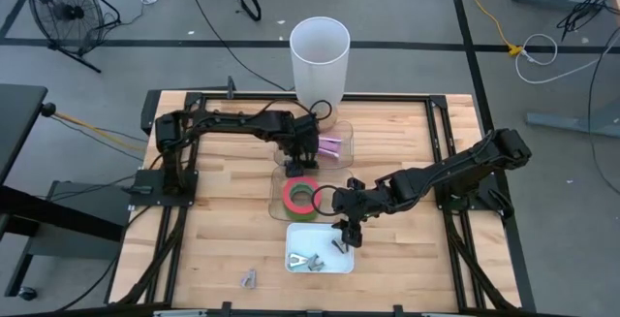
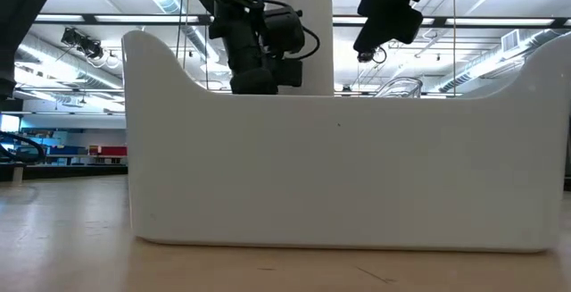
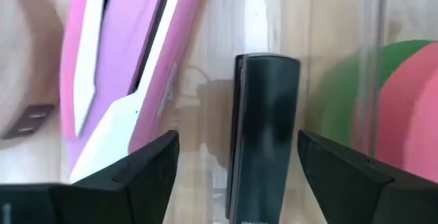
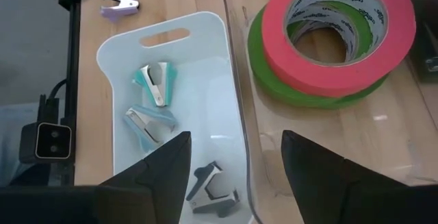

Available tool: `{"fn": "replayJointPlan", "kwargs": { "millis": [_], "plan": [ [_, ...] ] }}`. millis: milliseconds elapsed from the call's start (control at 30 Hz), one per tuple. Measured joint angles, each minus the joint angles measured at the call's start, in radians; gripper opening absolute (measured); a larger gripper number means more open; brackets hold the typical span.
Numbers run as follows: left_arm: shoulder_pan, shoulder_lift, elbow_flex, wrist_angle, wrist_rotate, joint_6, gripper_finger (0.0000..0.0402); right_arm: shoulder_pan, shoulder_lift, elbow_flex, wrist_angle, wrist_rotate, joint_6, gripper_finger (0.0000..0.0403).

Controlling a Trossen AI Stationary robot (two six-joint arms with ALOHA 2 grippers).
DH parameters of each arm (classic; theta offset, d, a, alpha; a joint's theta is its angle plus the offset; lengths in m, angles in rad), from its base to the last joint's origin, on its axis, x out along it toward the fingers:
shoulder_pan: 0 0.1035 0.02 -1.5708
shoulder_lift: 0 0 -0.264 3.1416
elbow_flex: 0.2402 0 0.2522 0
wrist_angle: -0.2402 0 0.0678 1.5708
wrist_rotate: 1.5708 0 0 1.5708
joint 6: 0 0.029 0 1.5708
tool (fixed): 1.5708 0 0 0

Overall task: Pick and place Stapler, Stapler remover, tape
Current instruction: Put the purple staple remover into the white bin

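A pink stapler (image 1: 331, 145) with a pale underside lies in the far part of a clear tray (image 1: 274, 197); it also shows in the left wrist view (image 3: 126, 59). A pink tape roll on a green one (image 1: 302, 199) lies in the tray's near part. My left gripper (image 1: 298, 162) is open low over the tray, beside the pink stapler. Its fingers stand on either side of a dark oblong thing (image 3: 263, 128) without touching it. My right gripper (image 1: 345, 230) is open and empty above a white tray (image 4: 171, 35) that holds three staple removers (image 4: 156, 83).
A tall white cup (image 1: 320, 55) stands at the table's far edge behind the clear tray. A purple staple remover (image 1: 249, 278) lies loose on the wood near the front edge, left of the white tray. In the low view the white tray's wall (image 2: 339, 167) hides the table behind it.
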Motion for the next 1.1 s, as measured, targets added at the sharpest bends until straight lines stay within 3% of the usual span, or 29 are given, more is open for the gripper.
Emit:
{"fn": "replayJointPlan", "kwargs": {
  "millis": [367,667,967,1100],
  "plan": [
    [-0.001,-0.180,0.001,-0.045,0.029,-0.003,0.0291,0.000,0.000,0.000,-0.002,0.026,-0.015,0.0228],
    [-0.036,-0.411,0.001,-0.302,0.244,-0.232,0.0291,0.000,0.000,0.000,-0.006,0.026,-0.016,0.0228],
    [-0.253,-0.502,-0.056,-0.324,0.241,-0.479,0.0291,0.000,0.000,0.001,0.008,0.033,-0.023,0.0228],
    [-0.393,-0.503,-0.085,-0.269,0.169,-0.589,0.0291,0.000,0.000,0.001,0.004,0.028,-0.022,0.0228]
  ]
}}
